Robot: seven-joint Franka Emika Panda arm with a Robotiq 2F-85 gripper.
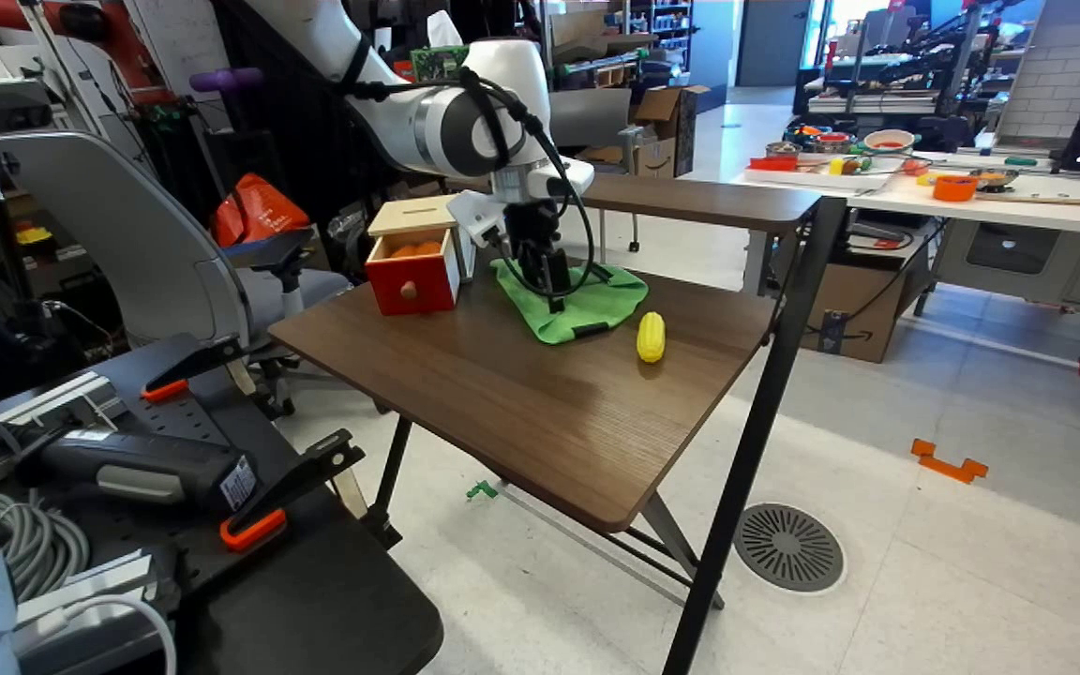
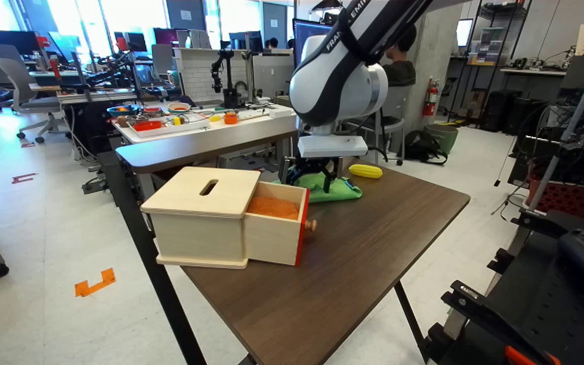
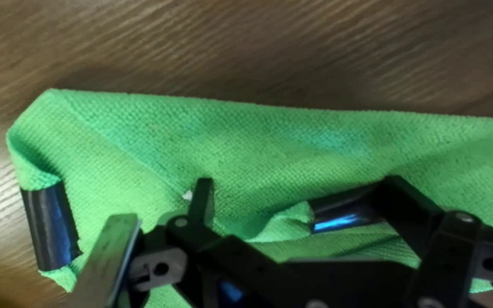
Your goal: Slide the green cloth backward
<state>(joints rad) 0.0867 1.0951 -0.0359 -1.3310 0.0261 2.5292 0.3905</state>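
The green cloth lies rumpled on the brown table, with black tape on its folded edges. It also shows in an exterior view, partly behind the wooden box, and fills much of the wrist view. My gripper points down over the cloth in both exterior views. In the wrist view the gripper is open, its fingers wide apart. A taped fold of the cloth lies between the fingers, close to the right one. I cannot tell whether the fingertips touch the cloth.
A wooden box with a red-fronted drawer pulled out stands beside the cloth, orange contents inside. A yellow oblong object lies on the other side of the cloth. A raised shelf runs along the table's far edge.
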